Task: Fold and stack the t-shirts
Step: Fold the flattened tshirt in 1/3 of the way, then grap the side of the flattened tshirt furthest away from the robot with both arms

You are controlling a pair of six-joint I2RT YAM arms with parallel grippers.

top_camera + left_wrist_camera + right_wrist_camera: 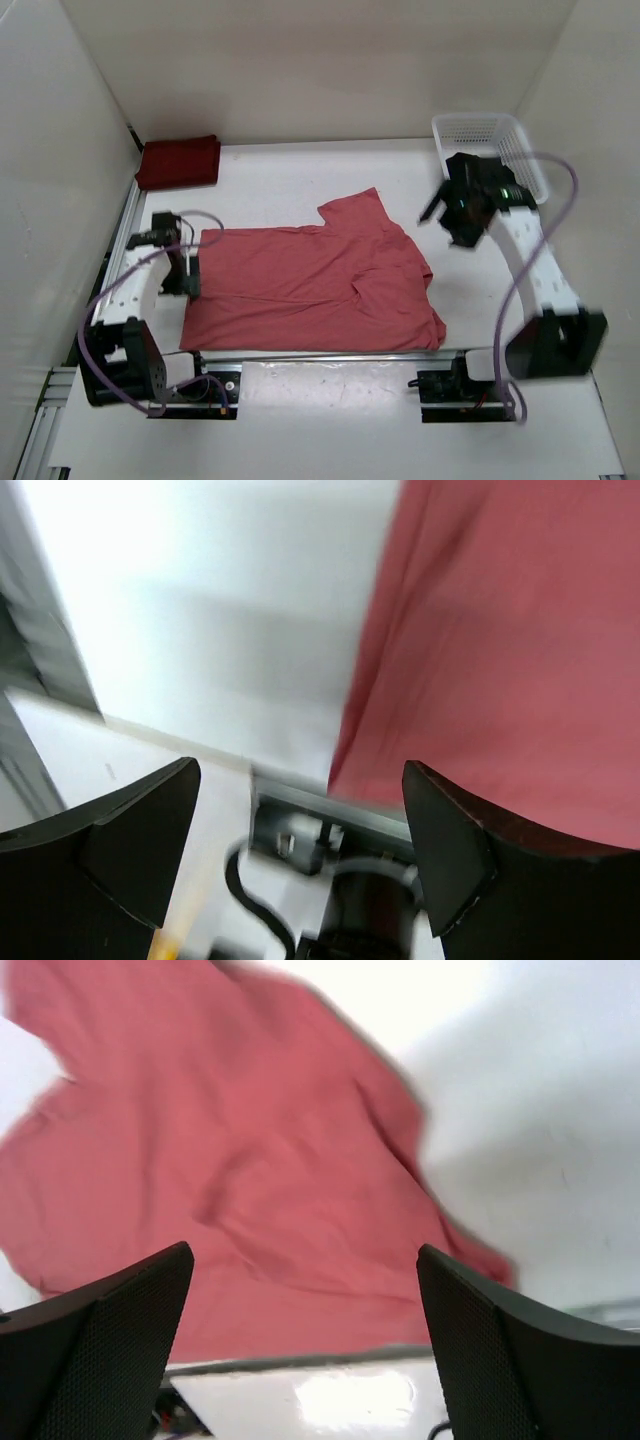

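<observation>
A salmon pink t-shirt [310, 285] lies spread flat in the middle of the table, one sleeve pointing toward the back. It fills the upper right of the left wrist view [520, 650] and most of the right wrist view [230, 1160]. A dark maroon t-shirt [180, 160] sits folded at the back left corner. My left gripper [191, 276] is at the pink shirt's left edge, open and empty [300, 830]. My right gripper [445, 228] hangs above the table to the right of the shirt, open with nothing between its fingers [305, 1310].
A white mesh basket [490, 150] stands at the back right, just behind the right arm. A metal rail [320, 356] runs along the near edge of the shirt. White walls enclose the table on three sides.
</observation>
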